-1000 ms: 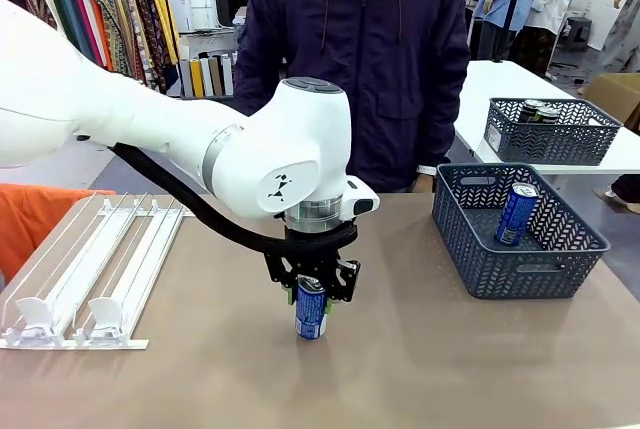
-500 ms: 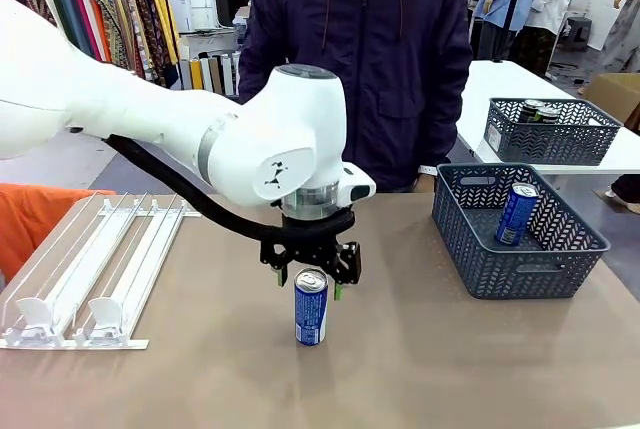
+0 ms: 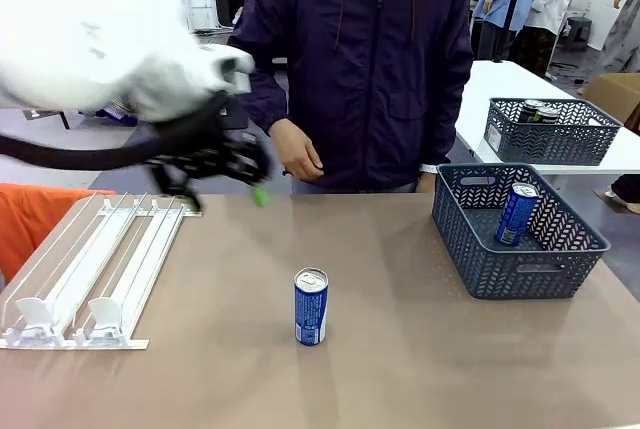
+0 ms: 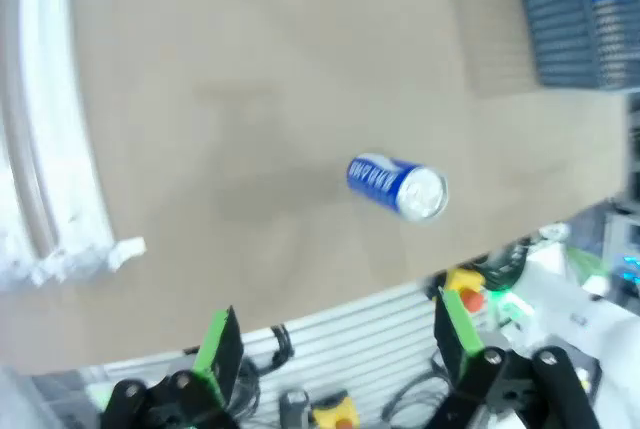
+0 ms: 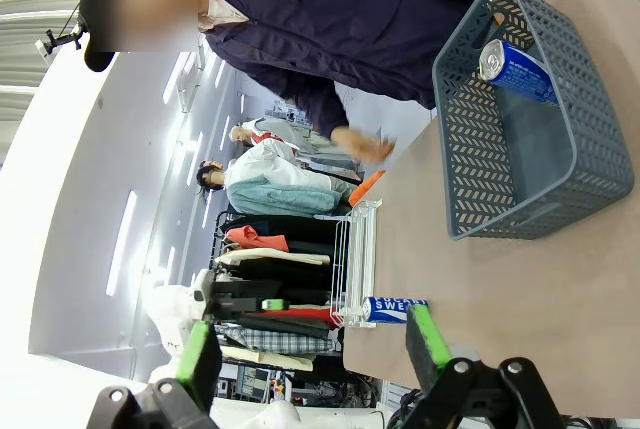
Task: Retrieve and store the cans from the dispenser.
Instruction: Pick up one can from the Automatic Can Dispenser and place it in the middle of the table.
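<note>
A blue can [image 3: 311, 306] stands upright alone in the middle of the table, also seen from above [image 4: 397, 186] and from the side [image 5: 395, 309]. My left gripper [image 3: 225, 187] is blurred, up above the table's far left near the dispenser's back end, well clear of that can. In its wrist view the left gripper [image 4: 337, 339] is open with nothing between the green pads. The white wire dispenser [image 3: 90, 269] lies at the table's left. My right gripper [image 5: 312, 354] is open and holds nothing. A second blue can [image 3: 516, 212] leans inside the grey basket [image 3: 470, 249].
A person in a dark jacket stands at the far edge with one hand [image 3: 297, 159] hanging near the table's back edge. On a white table behind, another grey basket [image 3: 550, 144] holds several cans. Bare tabletop surrounds the standing can.
The left gripper opened and let go of the blue can, then rose and swung off to the back left. The can stays upright where it was set.
</note>
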